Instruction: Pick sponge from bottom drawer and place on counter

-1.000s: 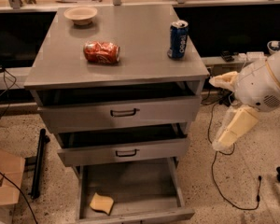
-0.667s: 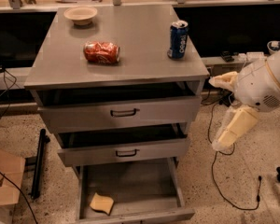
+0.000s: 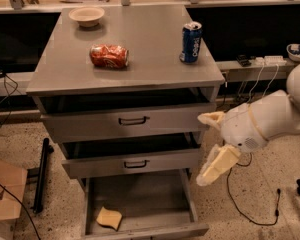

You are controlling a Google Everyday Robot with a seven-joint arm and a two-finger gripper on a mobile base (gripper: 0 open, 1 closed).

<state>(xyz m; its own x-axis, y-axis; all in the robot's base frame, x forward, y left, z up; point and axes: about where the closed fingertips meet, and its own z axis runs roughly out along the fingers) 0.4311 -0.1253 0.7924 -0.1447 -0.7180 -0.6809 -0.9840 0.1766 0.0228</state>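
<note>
The tan sponge point(image 3: 109, 217) lies flat on the floor of the open bottom drawer point(image 3: 145, 196), in its front left corner. The grey counter point(image 3: 145, 39) tops the cabinet. My gripper point(image 3: 201, 149) hangs at the cabinet's right side, level with the middle drawer, above and to the right of the sponge. Its two cream fingers point(image 3: 216, 165) stand apart, open and empty.
On the counter lie a crushed red can point(image 3: 109, 56), an upright blue can point(image 3: 191, 42) and a beige bowl point(image 3: 86, 16). The two upper drawers point(image 3: 130, 121) are pulled out slightly. A cardboard box point(image 3: 5, 194) and cables lie on the floor at left.
My gripper and arm have moved left and down, closer to the cabinet's right side. The sponge and the things on the counter have not moved.
</note>
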